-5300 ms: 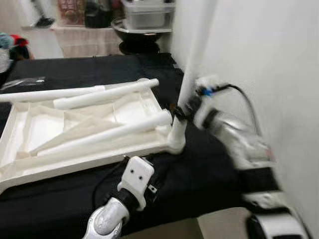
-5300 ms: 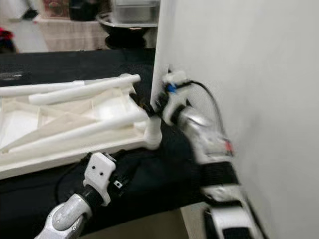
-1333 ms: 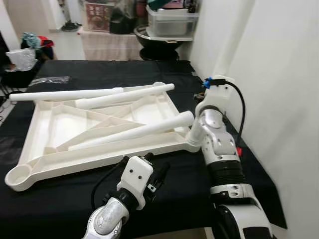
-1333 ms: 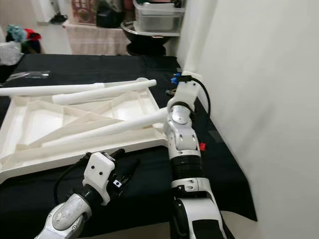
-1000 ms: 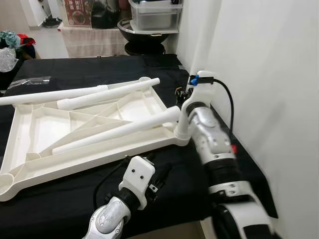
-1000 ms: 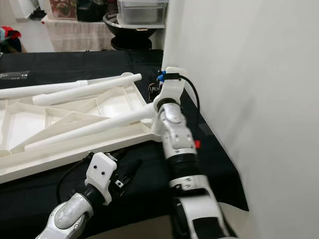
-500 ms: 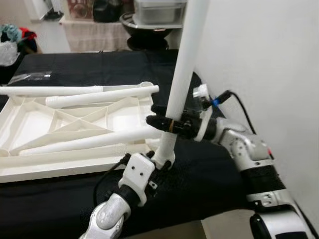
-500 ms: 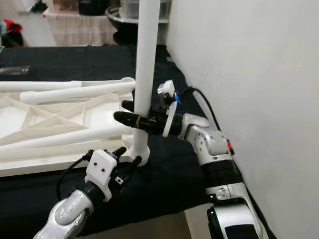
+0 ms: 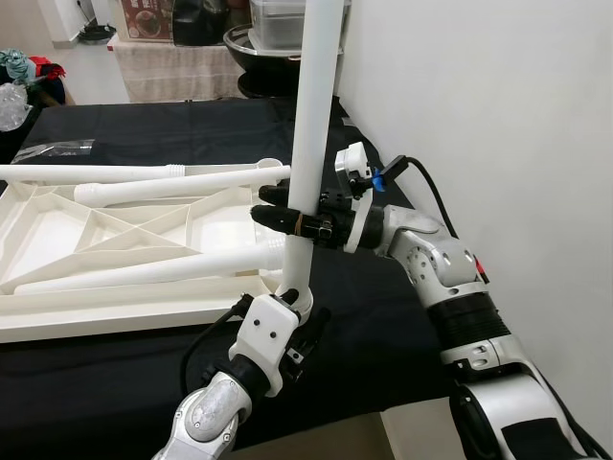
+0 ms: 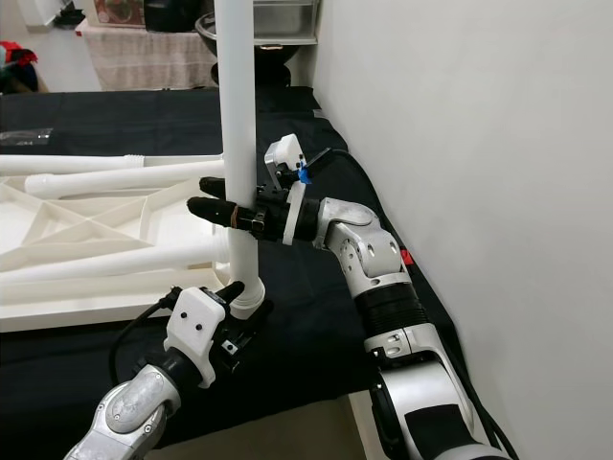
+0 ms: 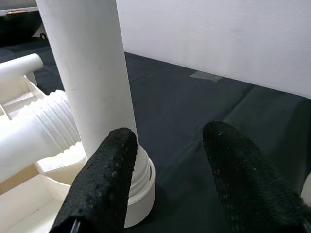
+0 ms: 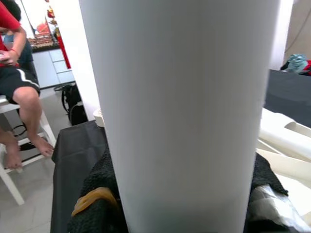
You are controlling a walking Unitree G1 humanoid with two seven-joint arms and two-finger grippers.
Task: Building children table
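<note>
A white table leg (image 9: 312,115) stands upright in the corner socket (image 9: 290,296) of the white tabletop (image 9: 124,251), which lies upside down on the black-covered surface (image 9: 163,129), presumably so its sockets face up to take the legs. The right gripper (image 9: 287,218) reaches across from the wall side and pinches the leg partway up, one black finger on either side of it, probably to keep it plumb while its threaded end seats in the socket. The left gripper (image 11: 167,170) sits low at the foot of the leg with its fingers (image 11: 104,167) spread; one finger rests just beside the socket collar and the other stands apart over the black cloth, so it grips nothing and looks placed to steady the corner. Three more legs (image 9: 153,182) lie on the upturned tabletop, not yet mounted; one shows its ribbed thread in the left wrist view. No brand, label or writing can be read on any part.
</note>
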